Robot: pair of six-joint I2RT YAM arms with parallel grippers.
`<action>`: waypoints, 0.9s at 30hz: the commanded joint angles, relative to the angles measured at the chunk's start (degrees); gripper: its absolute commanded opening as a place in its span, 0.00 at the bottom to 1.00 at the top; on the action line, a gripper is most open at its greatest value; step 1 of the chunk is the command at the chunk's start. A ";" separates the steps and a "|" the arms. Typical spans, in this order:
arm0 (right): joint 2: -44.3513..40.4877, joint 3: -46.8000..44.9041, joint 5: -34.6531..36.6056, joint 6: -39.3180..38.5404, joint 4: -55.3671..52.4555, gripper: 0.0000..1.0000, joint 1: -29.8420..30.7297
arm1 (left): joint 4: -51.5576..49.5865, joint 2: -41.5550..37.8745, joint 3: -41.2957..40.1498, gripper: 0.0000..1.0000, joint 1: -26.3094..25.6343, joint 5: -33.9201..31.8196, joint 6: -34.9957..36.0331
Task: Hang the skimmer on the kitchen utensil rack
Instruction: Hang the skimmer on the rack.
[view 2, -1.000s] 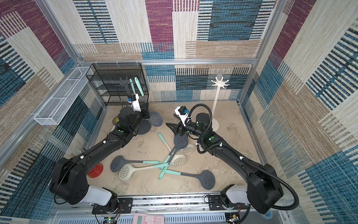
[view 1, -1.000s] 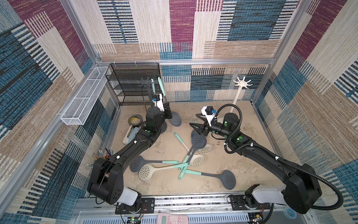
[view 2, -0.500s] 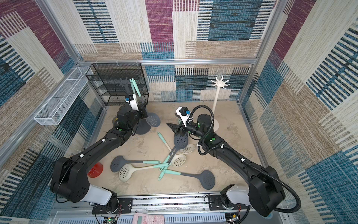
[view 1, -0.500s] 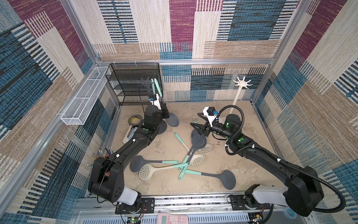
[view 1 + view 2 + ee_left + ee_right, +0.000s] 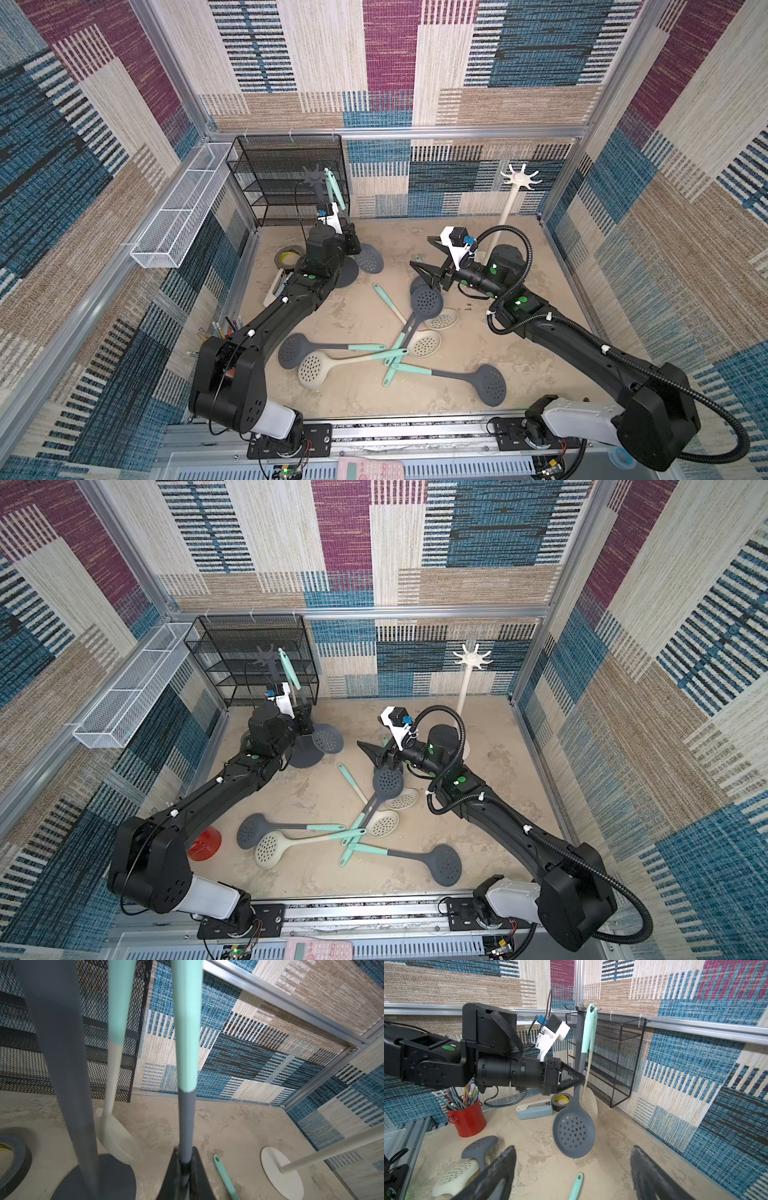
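Gripping the grey skimmer (image 5: 573,1134) low on its upright shaft with the closed left gripper (image 5: 580,1080), mint tip up at the hooks of the dark rack (image 5: 312,176); right gripper (image 5: 420,251) spread, empty, farther off

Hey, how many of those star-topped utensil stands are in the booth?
2. A grey stand in front of the mesh shelf; a white stand near the back right corner. None seems hidden.
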 commanded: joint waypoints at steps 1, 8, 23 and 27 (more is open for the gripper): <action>-0.41 0.62 0.43 -0.17 1.96 0.88 0.09 | -0.71 -0.37 0.54 0.00 0.16 1.13 -1.51; -0.71 0.57 0.56 -0.12 2.14 0.91 0.07 | -3.04 -0.29 0.41 0.00 0.31 -1.05 -3.23; 4.13 1.94 4.38 4.50 -0.85 0.94 0.07 | -10.55 -0.34 2.37 0.05 1.55 -4.10 -6.10; 6.39 3.43 5.91 6.54 -4.34 0.94 0.07 | -12.87 -1.30 3.02 0.14 1.93 -3.82 -5.63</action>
